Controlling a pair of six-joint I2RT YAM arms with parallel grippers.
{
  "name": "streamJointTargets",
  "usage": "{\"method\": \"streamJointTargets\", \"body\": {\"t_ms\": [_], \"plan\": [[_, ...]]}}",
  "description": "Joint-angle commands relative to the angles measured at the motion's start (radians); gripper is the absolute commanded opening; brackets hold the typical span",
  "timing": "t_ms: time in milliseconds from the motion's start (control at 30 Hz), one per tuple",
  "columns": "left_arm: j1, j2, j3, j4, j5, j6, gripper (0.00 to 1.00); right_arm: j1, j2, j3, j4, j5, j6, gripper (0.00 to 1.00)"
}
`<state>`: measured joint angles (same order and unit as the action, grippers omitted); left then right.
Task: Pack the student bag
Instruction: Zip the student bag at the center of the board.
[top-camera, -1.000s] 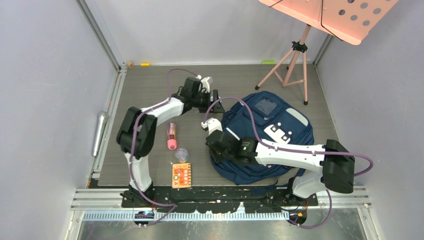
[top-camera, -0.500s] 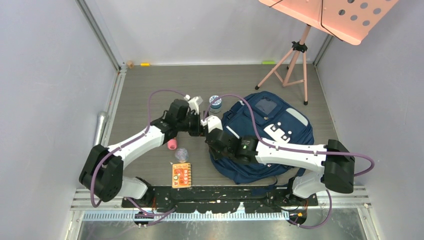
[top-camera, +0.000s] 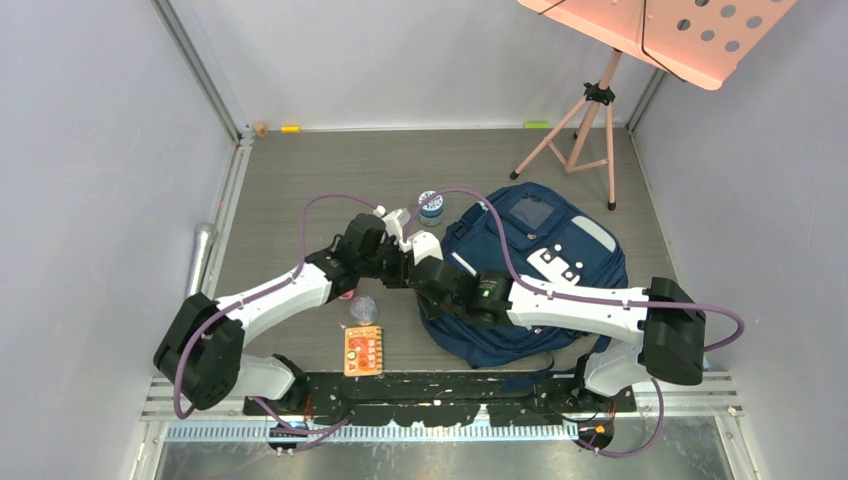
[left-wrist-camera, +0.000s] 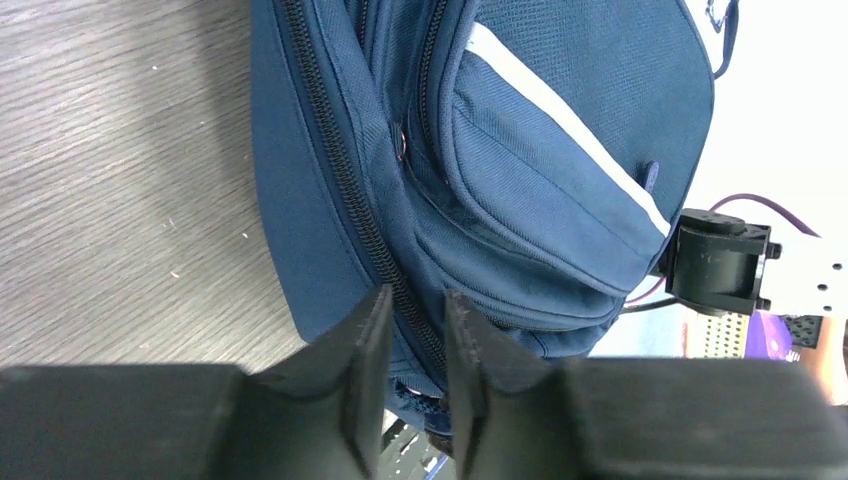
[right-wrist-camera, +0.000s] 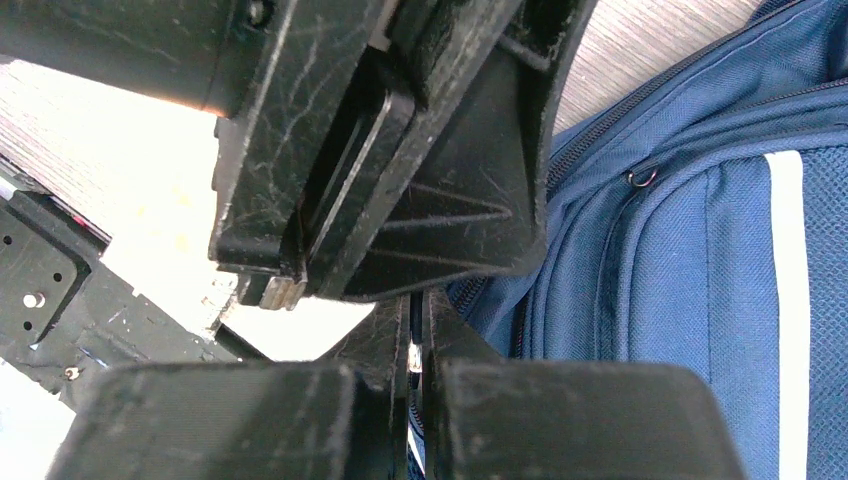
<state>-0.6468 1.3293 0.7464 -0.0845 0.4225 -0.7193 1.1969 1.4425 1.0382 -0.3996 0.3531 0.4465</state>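
Student bag (top-camera: 600, 268) is lying flat on the right half of a grey wood-grain table (top-camera: 300, 180), front side up, just ahead of my right arm's base. Pale grey walls (top-camera: 90, 220) are boxing the table in on three sides. A pink music stand (top-camera: 660, 30) on a tripod is standing at the far right corner.

Bag is showing navy fabric, a pale stripe (left-wrist-camera: 570, 130) across the front pocket, white patches (top-camera: 555, 265), and a dark main zip (left-wrist-camera: 340, 170) running along its left edge.

I am counting one bag, one blue-lidded jar (top-camera: 431, 204) near the bag's far left corner, one orange spiral notebook, one clear round thing (top-camera: 363, 308), and one pink item (top-camera: 345, 294) mostly hidden under my left arm.

My right gripper (right-wrist-camera: 418, 360) is pressing its fingers together on a thin dark zip tab (right-wrist-camera: 413, 335) at the bag's left edge. My left gripper (left-wrist-camera: 410, 330) is sitting just beside it over the main zip, fingers a narrow gap apart; I cannot tell whether it is pinching anything
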Motion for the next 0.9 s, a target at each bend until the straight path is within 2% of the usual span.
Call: {"method": "streamJointTargets", "body": {"t_ms": [0,100,167,367,667,767,867], "plan": [[-0.003,0.021,0.015,0.058,-0.008,0.002,0.21,0.009,-0.017,0.063,0.091,-0.013,0.002,0.0],[-0.003,0.037,0.025,0.07,-0.011,0.002,0.06,0.009,-0.015,0.062,0.089,-0.027,0.0,0.0],[-0.003,0.048,0.033,0.078,-0.021,0.004,0.0,0.009,-0.014,0.061,0.088,-0.038,0.002,0.0],[0.007,0.1,0.083,0.111,-0.072,0.032,0.0,0.009,-0.018,0.049,0.071,-0.084,0.015,0.01],[0.076,0.256,0.236,0.162,-0.061,0.072,0.0,0.031,-0.028,0.004,0.062,-0.137,0.054,0.0],[0.099,0.309,0.303,0.146,-0.021,0.08,0.0,0.04,-0.029,-0.003,0.058,-0.113,0.065,0.0],[0.105,0.298,0.321,0.092,-0.013,0.115,0.0,0.042,-0.042,-0.002,0.054,-0.053,0.073,0.0]]}}
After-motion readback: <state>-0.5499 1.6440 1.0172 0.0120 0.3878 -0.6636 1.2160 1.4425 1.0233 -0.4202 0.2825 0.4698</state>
